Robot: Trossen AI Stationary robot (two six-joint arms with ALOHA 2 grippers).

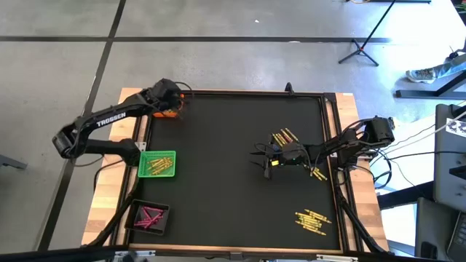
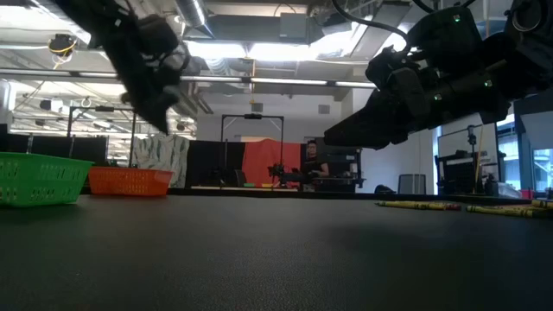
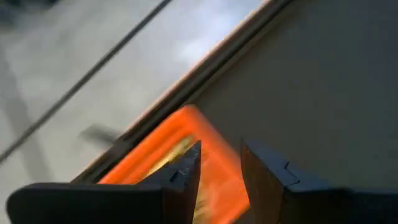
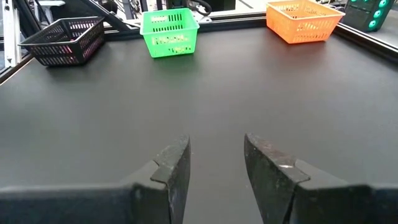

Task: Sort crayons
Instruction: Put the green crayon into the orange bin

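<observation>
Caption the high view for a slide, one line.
Left tool over the orange tray, right tool open beside loose yellow crayons; green tray and black tray already hold crayons.

**Bright room, dark mat, one smeared wrist**

From above, my workspace is evenly lit, with a pale floor (image 1: 218, 22) and a matte black table (image 1: 233, 145) that gives no glare and only faint shadows beneath my arms. At table height the ceiling lights (image 2: 259, 47) blow out white, so my arms read as near silhouettes against them, and the nearest stretch of table goes soft and grainy. My left wrist camera is heavily motion-blurred: the orange tray (image 3: 186, 155) smears into a glowing streak, and the floor beyond is washed pale. My right wrist camera is crisp, with a soft sheen across the table and mild bending at the edges
</observation>
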